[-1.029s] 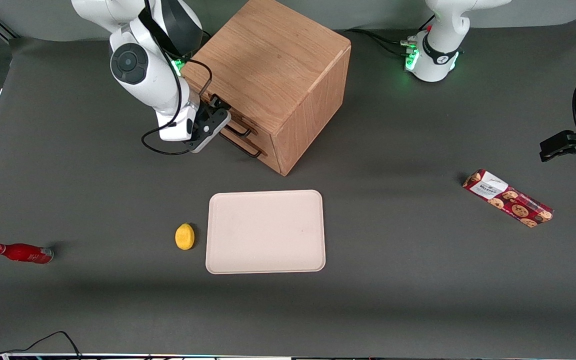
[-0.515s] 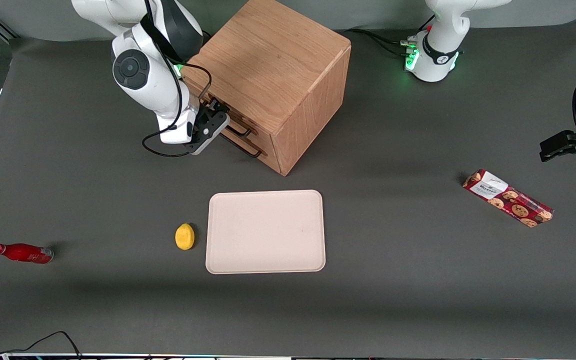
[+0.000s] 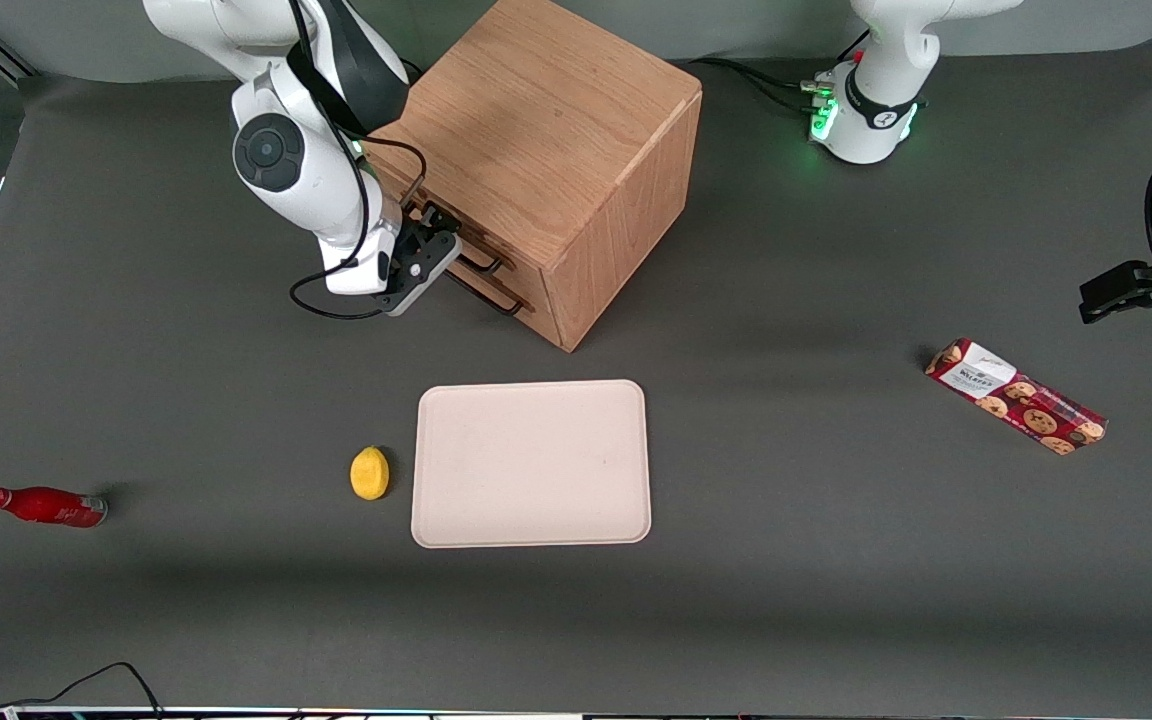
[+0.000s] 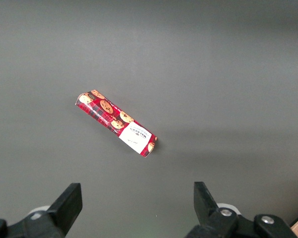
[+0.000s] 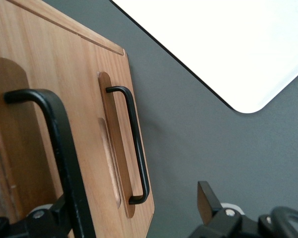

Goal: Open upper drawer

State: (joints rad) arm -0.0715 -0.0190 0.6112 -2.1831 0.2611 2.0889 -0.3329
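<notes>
Bench (image 3: 796,600) surface, dark grey, carries a red bottle (image 3: 44,506) lying on its side toward the working arm's end. Next come a small yellow lemon (image 3: 370,473) and, just beside it, a pale rectangular tray (image 3: 532,463). Farther from the front camera than the tray stands the oak cabinet (image 3: 546,150), turned at an angle, both drawers shut flush with its face.

The upper drawer (image 5: 12,129) is the topmost of the two, and its thin black bar handle (image 5: 59,148) runs straight through the gap of the hand (image 3: 418,262). That hand sits in front of the drawer face, fingers spread wide on either side of the bar, one finger (image 5: 208,203) well clear of it, so nothing is gripped. The lower drawer's handle (image 5: 134,144) lies just beside, nearer the bench.

Toward the parked arm's end, a red cookie packet (image 3: 1016,396) lies flat and well apart from everything else.
</notes>
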